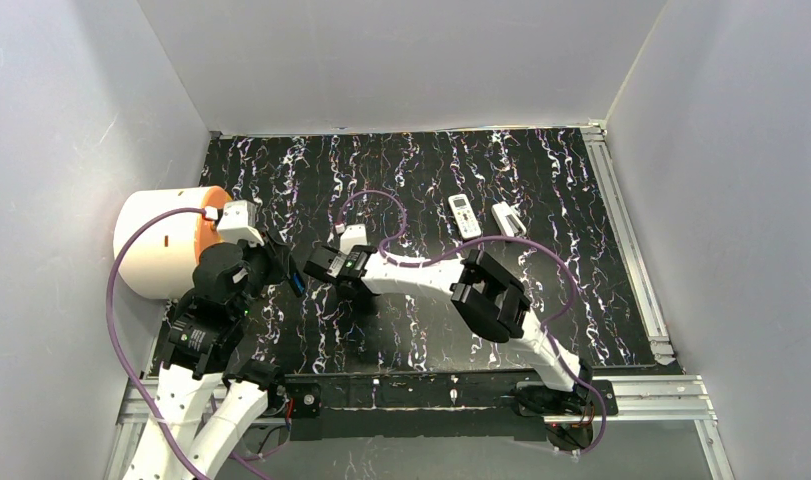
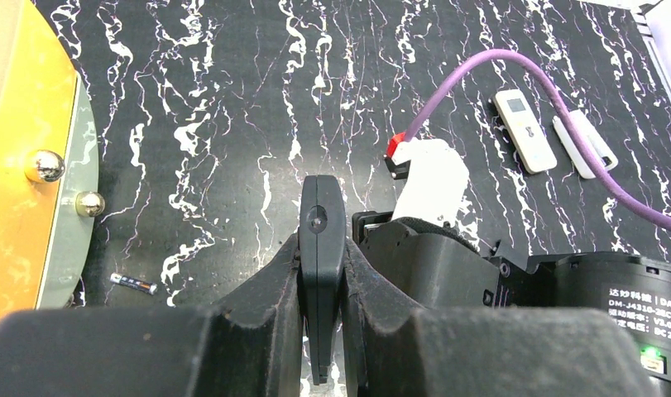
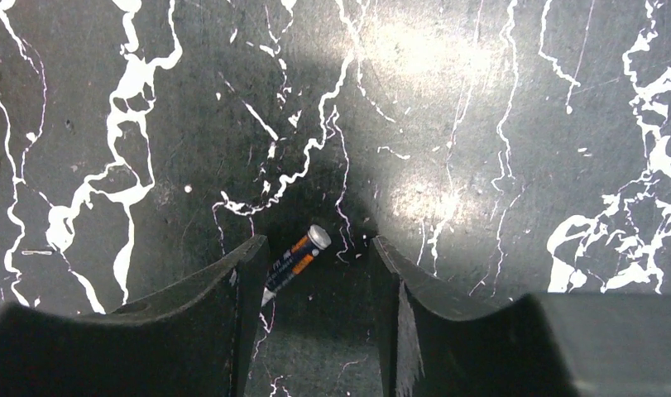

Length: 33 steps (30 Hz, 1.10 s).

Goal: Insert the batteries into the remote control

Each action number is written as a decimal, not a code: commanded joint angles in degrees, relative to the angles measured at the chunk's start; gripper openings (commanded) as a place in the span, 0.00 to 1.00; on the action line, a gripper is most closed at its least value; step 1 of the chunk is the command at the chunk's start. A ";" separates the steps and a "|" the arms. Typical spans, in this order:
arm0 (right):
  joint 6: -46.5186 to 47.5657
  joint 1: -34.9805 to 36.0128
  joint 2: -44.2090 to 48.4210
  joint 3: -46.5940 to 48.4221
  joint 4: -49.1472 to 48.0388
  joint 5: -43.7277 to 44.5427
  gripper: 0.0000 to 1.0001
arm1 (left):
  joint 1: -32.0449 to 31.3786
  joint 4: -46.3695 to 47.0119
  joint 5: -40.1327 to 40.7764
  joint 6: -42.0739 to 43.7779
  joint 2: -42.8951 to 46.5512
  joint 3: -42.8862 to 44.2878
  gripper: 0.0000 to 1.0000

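Observation:
My left gripper (image 2: pixel 322 273) is shut on a thin black remote control (image 2: pixel 322 223), held edge-on above the mat; in the top view the gripper (image 1: pixel 279 266) is at the left. My right gripper (image 3: pixel 317 252) is open, low over the mat. A dark blue and orange battery (image 3: pixel 295 260) lies flat between its fingers, close to the left finger (image 3: pixel 247 273). In the top view the right gripper (image 1: pixel 319 268) sits next to the left one, with the blue-looking end of the held remote between them. Another dark battery (image 2: pixel 134 284) lies on the mat left of the left gripper.
A white remote (image 1: pixel 465 215) and a white cover piece (image 1: pixel 508 218) lie at the back right; both show in the left wrist view (image 2: pixel 524 130) (image 2: pixel 584 145). A white and orange drum (image 1: pixel 161 245) stands at the left edge. A purple cable (image 1: pixel 381 205) loops over the mat.

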<state>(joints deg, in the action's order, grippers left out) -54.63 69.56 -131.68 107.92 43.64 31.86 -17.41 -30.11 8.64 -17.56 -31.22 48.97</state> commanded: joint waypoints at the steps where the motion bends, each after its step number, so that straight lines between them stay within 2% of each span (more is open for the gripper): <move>1: 0.01 1.22 0.99 -0.26 4.74 0.88 0.55 | -0.07 0.09 1.14 -0.18 0.71 0.89 0.00; 8: -0.19 1.88 3.22 -3.63 4.49 -0.53 0.59 | -0.08 0.31 0.53 -0.61 0.73 0.60 0.00; 16: 0.75 1.89 4.44 -7.08 1.18 -1.61 0.43 | -0.06 0.66 -0.21 -1.16 0.55 0.16 0.00; 24: 1.93 0.62 3.61 -8.33 -0.65 -3.02 0.42 | -0.04 0.33 -0.40 -1.08 0.55 0.23 0.00; 33: 1.41 0.14 3.59 -9.92 -0.91 -4.83 0.24 | -0.08 0.90 -1.12 -1.25 0.12 -0.02 0.00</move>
<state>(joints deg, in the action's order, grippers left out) -52.93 70.39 -127.52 100.97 40.99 28.88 -17.41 -30.06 8.08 -18.59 -30.94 48.97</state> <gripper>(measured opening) 0.270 0.148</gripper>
